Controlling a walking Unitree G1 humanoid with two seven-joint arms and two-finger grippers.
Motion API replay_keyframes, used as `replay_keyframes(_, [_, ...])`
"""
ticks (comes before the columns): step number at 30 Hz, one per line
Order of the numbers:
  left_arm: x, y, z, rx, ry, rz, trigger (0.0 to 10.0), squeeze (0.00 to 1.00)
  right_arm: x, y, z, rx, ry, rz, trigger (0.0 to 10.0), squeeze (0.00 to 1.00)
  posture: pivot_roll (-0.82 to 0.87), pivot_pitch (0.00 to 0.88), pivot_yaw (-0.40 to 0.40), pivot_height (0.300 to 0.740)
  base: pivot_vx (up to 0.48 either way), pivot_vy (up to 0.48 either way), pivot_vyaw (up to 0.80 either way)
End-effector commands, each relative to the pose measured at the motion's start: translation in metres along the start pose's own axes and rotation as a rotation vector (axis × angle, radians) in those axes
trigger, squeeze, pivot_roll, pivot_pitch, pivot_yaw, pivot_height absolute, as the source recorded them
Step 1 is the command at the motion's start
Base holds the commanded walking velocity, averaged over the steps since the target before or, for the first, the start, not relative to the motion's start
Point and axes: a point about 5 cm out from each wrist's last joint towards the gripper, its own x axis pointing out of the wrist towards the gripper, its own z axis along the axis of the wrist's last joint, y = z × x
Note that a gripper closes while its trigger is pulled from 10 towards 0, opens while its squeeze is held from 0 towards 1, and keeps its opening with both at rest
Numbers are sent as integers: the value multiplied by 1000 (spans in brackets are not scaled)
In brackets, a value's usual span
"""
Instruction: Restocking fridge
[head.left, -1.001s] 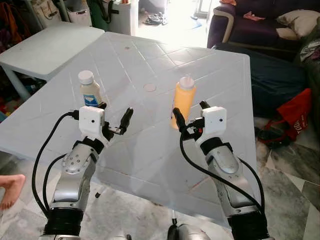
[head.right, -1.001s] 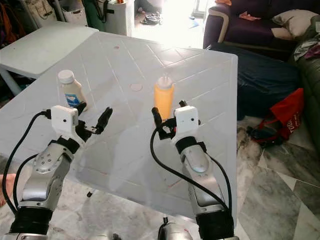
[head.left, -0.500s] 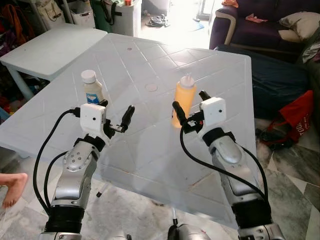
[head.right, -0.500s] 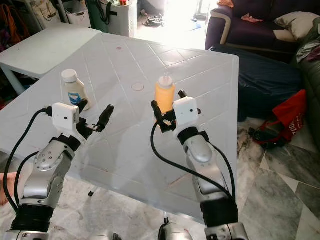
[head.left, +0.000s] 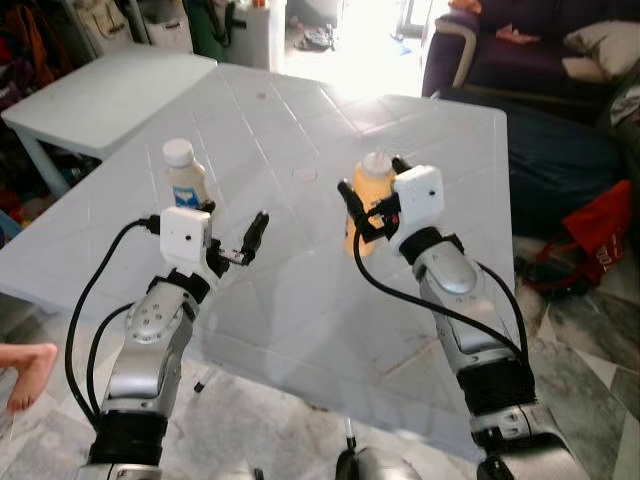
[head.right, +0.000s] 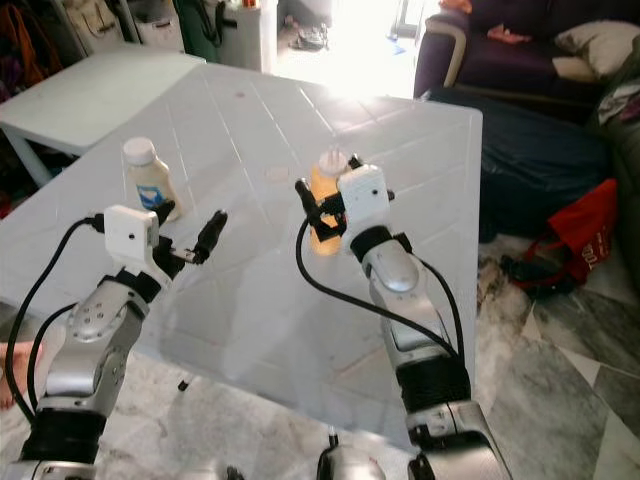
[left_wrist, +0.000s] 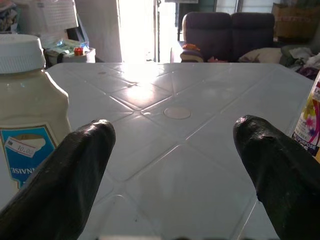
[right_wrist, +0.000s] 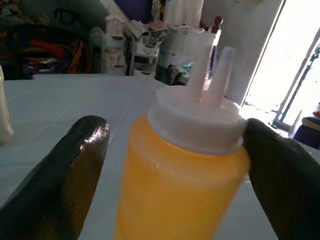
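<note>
An orange squeeze bottle (head.left: 366, 200) with a white cap stands upright near the middle of the white plastic table (head.left: 300, 310). My right gripper (head.left: 370, 178) is open with one black finger on each side of the bottle's upper part; in the right wrist view the bottle (right_wrist: 180, 170) sits between the fingers (right_wrist: 75, 165), with a small gap on one side. A mayonnaise jar (head.left: 184, 174) with a white lid stands to the left. My left gripper (head.left: 232, 232) hovers open just right of the jar and holds nothing; its wrist view shows the jar (left_wrist: 27, 115) beside one finger.
A lower white table (head.left: 100, 90) stands at the back left. A dark sofa (head.left: 520, 50) and a red bag (head.left: 590, 230) lie to the right on the marble floor. A person's bare foot (head.left: 25, 372) is at the left edge.
My right gripper has moved forward and up, from just short of the orange bottle to straddling it. The left gripper has stayed beside the jar.
</note>
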Motion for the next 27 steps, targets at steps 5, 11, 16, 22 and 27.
replay_keyframes(5, [2,-1,5,33,0,-23,10000,0,6,8,2,47,-3,18,0,0,-20,35,0,740,0,0,0])
replay_keyframes(11, [1,-1,4,42,8,-29,10000,0,-1,14,3,66,1,15,78,0,-23,32,3,740,0,0,0])
replay_keyframes(16, [4,-3,5,57,7,-44,10000,0,-8,17,3,104,13,8,549,0,-26,34,2,740,0,0,0])
replay_keyframes(22, [6,-3,4,61,13,-41,10000,0,-18,12,3,77,25,2,7098,0,-32,28,3,740,0,0,0])
replay_keyframes(27, [7,-2,3,66,11,-33,10000,0,-22,9,5,73,20,-23,10000,0,-32,9,-5,740,0,0,0])
